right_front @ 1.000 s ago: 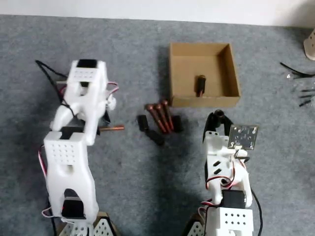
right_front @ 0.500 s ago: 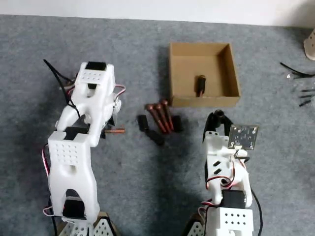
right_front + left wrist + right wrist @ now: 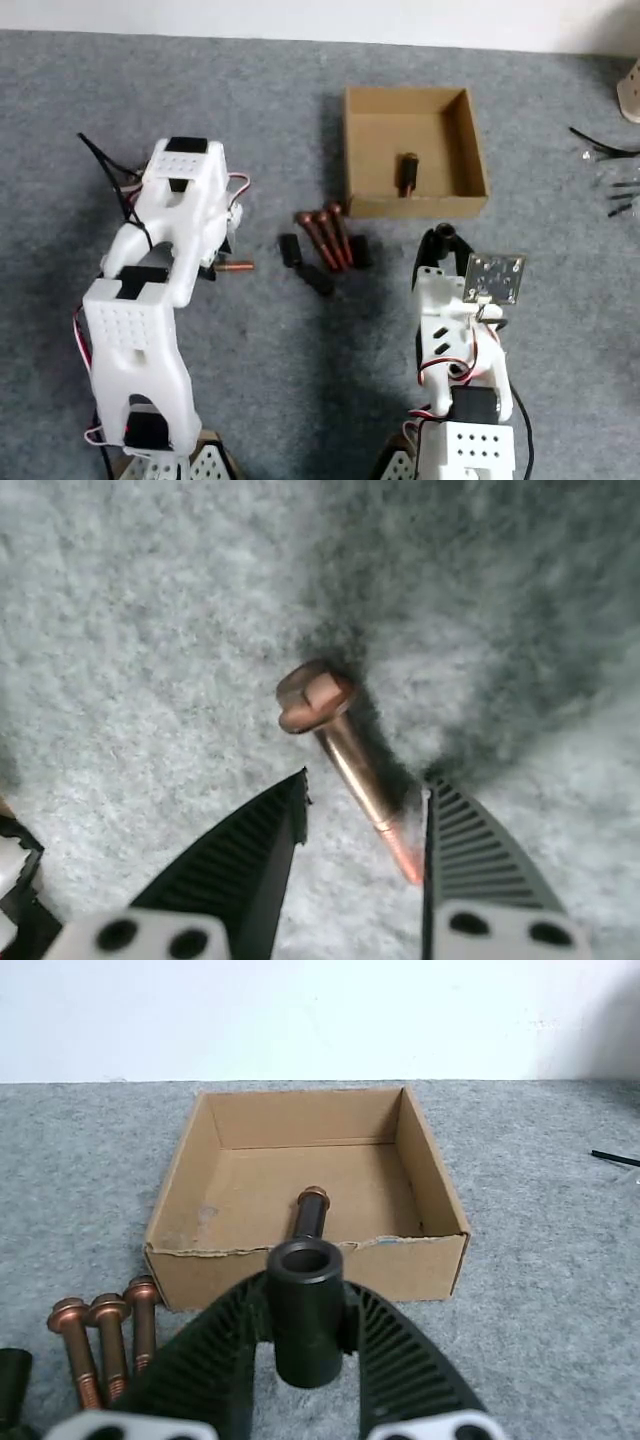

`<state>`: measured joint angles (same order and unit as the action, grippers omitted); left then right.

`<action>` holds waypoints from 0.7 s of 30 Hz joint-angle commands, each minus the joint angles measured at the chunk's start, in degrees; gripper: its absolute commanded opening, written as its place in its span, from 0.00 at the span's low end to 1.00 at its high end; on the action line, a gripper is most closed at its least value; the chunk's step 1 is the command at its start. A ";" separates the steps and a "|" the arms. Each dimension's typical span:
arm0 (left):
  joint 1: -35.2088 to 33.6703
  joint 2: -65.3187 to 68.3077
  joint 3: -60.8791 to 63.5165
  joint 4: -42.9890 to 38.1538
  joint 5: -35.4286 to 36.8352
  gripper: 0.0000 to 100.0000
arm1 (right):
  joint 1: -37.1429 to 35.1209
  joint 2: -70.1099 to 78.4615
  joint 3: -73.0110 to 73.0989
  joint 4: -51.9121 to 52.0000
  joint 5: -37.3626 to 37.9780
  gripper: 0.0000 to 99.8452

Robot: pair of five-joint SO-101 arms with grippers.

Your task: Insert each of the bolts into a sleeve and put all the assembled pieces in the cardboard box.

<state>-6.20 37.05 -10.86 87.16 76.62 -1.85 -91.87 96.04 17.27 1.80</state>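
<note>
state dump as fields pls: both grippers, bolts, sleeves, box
left gripper: open, fingers either side of a loose bolt lying on the carpet
right gripper: shut on an upright sleeve, just in front of the box
cardboard box: one assembled piece inside
other bolts: three side by side on the carpet, left of the box's front corner
loose sleeves: three black ones around that bolt group
</note>
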 commanded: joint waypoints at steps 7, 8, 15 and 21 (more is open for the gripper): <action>-6.99 0.13 -0.04 -9.58 0.62 0.19 | 0.48 -0.92 3.21 -0.22 0.70 0.00; -6.99 0.13 -0.04 -10.37 0.62 0.19 | 0.48 -0.92 3.21 -0.22 0.70 0.00; -6.81 0.13 -0.04 -14.33 0.62 0.19 | 0.48 -0.92 3.21 -0.22 0.70 0.00; -6.81 0.13 0.31 -11.52 1.14 0.18 | 0.48 -0.92 3.21 -0.22 0.70 0.00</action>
<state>-10.51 37.14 -10.51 76.79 76.62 -1.85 -91.87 96.04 17.27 1.80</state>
